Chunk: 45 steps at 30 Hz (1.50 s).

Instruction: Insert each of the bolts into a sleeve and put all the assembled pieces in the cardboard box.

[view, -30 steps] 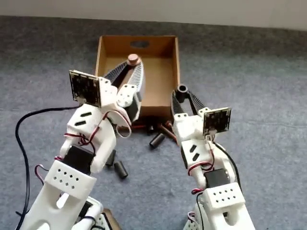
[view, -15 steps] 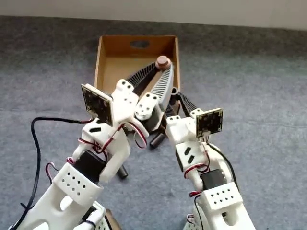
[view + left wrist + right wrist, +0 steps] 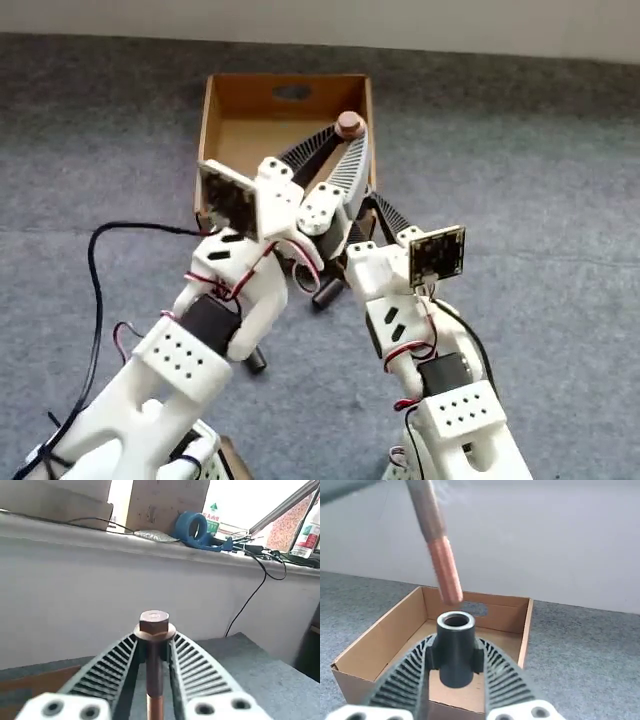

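Left tool [image 3: 155, 641] grips bolt [image 3: 154, 623] | tip just above sleeve [image 3: 454, 635] in right tool [image 3: 455, 652]

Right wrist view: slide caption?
Right gripper holds a sleeve upright; a bolt hangs just above its bore, box behind.

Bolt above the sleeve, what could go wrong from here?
1. The bolt hangs tilted over the sleeve, its tip not clearly centred on the bore. Pushed down, it may catch the rim instead of entering.
2. The left tool pinches the bolt just under its head, so a snag could swing or slip it.
3. The right tool holds the sleeve around its body with just the jaw tips, so a sideways push might knock it loose.
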Motion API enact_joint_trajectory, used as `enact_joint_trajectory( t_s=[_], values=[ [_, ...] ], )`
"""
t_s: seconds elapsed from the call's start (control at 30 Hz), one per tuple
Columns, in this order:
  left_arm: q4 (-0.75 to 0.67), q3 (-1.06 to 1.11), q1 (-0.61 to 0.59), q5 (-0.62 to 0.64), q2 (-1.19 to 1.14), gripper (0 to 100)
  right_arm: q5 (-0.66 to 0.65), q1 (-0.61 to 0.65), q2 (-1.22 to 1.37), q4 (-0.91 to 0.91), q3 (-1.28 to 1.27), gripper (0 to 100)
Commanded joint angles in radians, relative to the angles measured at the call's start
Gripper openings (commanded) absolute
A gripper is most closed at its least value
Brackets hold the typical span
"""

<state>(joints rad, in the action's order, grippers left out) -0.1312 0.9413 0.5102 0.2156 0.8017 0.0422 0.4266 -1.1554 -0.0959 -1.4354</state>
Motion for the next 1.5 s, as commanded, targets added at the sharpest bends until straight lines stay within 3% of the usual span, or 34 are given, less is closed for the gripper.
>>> enact_joint_trajectory(
  t_s=[0.0, 0.27, 0.4, 0.73, 1.47],
  values=[
    [-0.018, -0.059, -0.012, 0.003, -0.031, 1, -0.006, 0.007, -0.022, -0.025, 0.007, 0.5],
    [0.044, -0.064, -0.013, -0.002, -0.03, 1, -0.003, -0.031, -0.022, -0.025, 0.007, 0.5],
    [0.11, -0.056, -0.013, -0.074, -0.03, 1, -0.003, -0.03, -0.021, -0.025, 0.007, 0.5],
    [0.215, -0.047, -0.03, -0.117, -0.028, 1, -0.006, -0.03, -0.016, -0.021, -0.007, 0.5],
    [0.245, 0.088, -0.05, -0.157, 0.036, 1, -0.005, -0.054, -0.018, -0.021, -0.002, 0.5]
  ],
)
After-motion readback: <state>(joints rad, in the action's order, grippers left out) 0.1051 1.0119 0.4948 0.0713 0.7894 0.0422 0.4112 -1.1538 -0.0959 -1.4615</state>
